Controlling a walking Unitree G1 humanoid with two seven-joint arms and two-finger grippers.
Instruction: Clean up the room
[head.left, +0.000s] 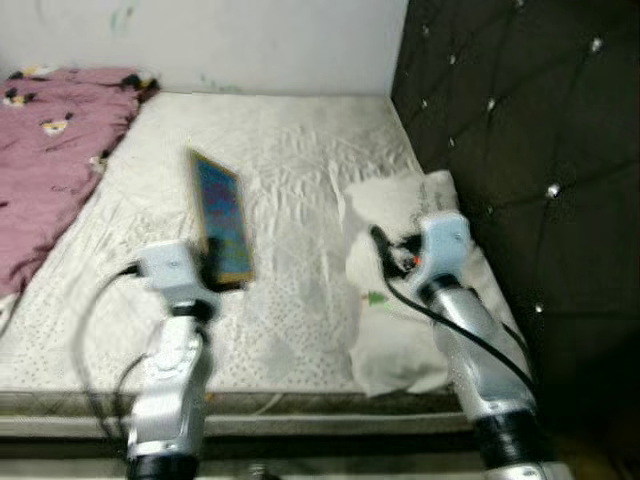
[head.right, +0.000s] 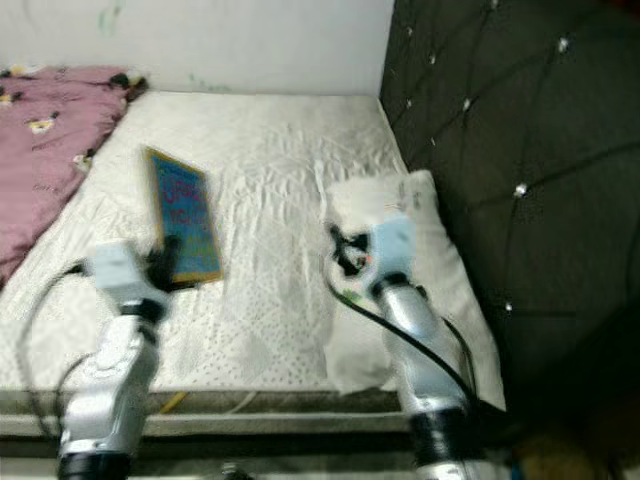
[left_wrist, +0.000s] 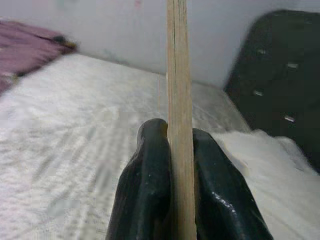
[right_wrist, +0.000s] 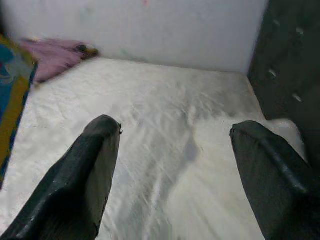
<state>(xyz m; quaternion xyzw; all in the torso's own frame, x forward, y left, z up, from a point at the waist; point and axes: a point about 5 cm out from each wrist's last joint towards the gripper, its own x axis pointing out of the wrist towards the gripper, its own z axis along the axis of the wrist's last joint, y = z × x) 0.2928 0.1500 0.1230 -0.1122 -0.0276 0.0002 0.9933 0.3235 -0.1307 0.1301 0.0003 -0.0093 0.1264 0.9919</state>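
Note:
A thin blue book with a tan edge (head.left: 221, 217) stands tilted up above the white mattress (head.left: 290, 150), held by its lower end in my left gripper (head.left: 212, 272). In the left wrist view both black fingers (left_wrist: 145, 190) press flat against the book's edge (left_wrist: 179, 100). My right gripper (head.left: 390, 252) hovers open over the white pillow (head.left: 400, 300) at the bed's right side. The right wrist view shows its fingers (right_wrist: 90, 170) spread wide with nothing between them and the book (right_wrist: 12, 90) off to one side.
A pink blanket (head.left: 50, 160) lies bunched at the far left of the bed. A dark tufted headboard (head.left: 520, 150) rises along the right side. A white wall (head.left: 220, 40) backs the bed. The mattress's front edge (head.left: 280, 405) is just below my arms.

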